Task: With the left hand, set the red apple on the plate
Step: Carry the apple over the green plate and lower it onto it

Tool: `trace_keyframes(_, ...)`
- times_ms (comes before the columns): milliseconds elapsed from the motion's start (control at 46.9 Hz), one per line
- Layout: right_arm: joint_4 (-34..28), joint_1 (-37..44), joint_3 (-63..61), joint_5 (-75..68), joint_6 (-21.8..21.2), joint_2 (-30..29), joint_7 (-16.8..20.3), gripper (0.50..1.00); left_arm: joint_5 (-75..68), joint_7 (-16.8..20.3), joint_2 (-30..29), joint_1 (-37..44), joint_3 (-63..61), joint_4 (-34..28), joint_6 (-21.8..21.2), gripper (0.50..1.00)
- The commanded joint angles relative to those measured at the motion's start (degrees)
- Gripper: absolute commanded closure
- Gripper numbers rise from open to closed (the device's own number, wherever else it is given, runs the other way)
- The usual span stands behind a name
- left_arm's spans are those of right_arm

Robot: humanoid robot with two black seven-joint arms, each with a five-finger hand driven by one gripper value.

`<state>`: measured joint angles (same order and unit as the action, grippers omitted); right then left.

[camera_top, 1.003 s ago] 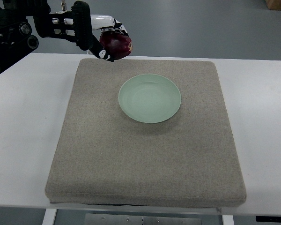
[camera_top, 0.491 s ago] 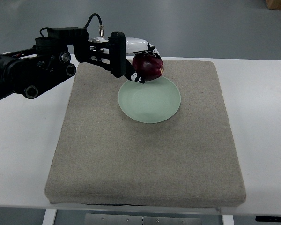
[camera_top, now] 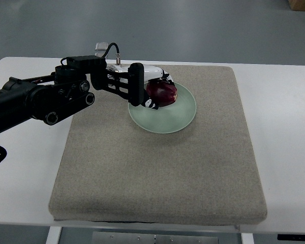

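Left hand: reaches in from the left, fingers wrapped around the red apple
Apple: over the plate

1. The place looks like a robotics lab or test room rather than a home.
2. A plain white desk stands on a bare grey floor.
3. A grey fabric mat covers the desk as a staged work surface.
4. A black robot arm with exposed cabling reaches across it.
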<state>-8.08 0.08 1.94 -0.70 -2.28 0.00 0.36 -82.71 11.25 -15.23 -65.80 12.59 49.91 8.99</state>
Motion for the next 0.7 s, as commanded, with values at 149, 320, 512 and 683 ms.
trace_keyframes(149, 0.0, 0.0, 0.0, 0.0, 0.0, 0.0, 0.1, 0.568, 0.2, 0.0, 0.3, 0.8, 0.0, 0.0, 0.0, 0.62)
trace_keyframes(320, 0.0, 0.0, 0.0, 0.0, 0.0, 0.0, 0.1, 0.568, 1.1, -0.1, 0.3, 0.8, 0.0, 0.0, 0.7, 0.506)
trace_keyframes(512, 0.0, 0.0, 0.0, 0.0, 0.0, 0.0, 0.0, 0.568, 2.9, -0.1, -0.1, 0.1, 0.2, 0.6, 0.9, 0.504)
trace_keyframes(683, 0.0, 0.0, 0.0, 0.0, 0.0, 0.0, 0.0, 0.568, 13.5, 0.0, -2.2, -2.2, 0.9, 0.3, 0.9, 0.504)
